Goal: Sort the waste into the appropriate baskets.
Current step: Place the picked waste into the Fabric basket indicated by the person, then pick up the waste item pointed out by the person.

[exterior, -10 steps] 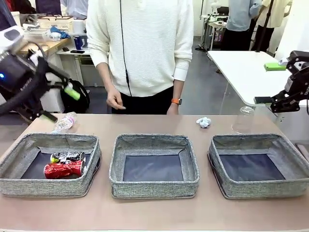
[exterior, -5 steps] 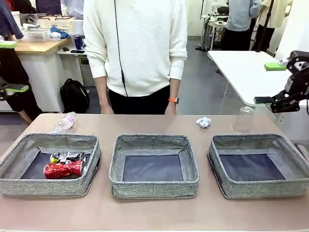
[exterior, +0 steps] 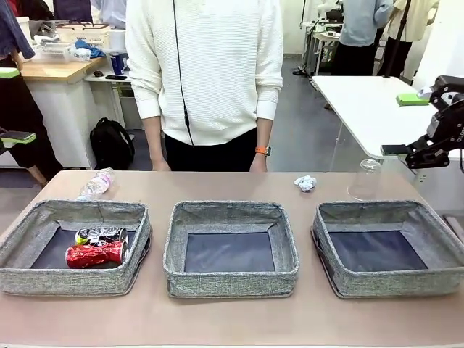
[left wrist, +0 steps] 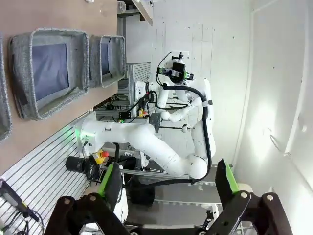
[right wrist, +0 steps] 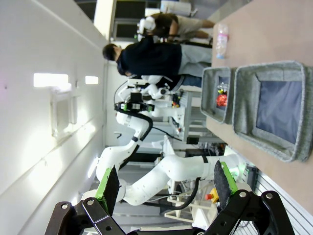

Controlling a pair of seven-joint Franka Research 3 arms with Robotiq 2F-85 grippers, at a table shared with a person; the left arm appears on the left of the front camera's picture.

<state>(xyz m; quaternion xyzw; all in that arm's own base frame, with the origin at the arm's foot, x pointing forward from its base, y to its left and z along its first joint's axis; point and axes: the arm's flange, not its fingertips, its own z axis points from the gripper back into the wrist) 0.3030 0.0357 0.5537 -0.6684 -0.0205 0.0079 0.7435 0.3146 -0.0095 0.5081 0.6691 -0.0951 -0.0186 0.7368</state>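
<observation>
While the left gripper point(left wrist: 167, 176) and right gripper point(right wrist: 166, 182) hang raised, jaws spread and empty, three pieces lie along the far edge of the tabletop point(exterior: 232, 319): the bottle point(exterior: 96, 183) near the far left corner, the paper ball point(exterior: 307, 183) and clear cup point(exterior: 366, 180) toward the right. The dark can point(exterior: 101, 235) and red can point(exterior: 96, 254) sit in the left basket point(exterior: 72, 281). For the bottle, pinch across its body from above and lift clear of the basket wall.
</observation>
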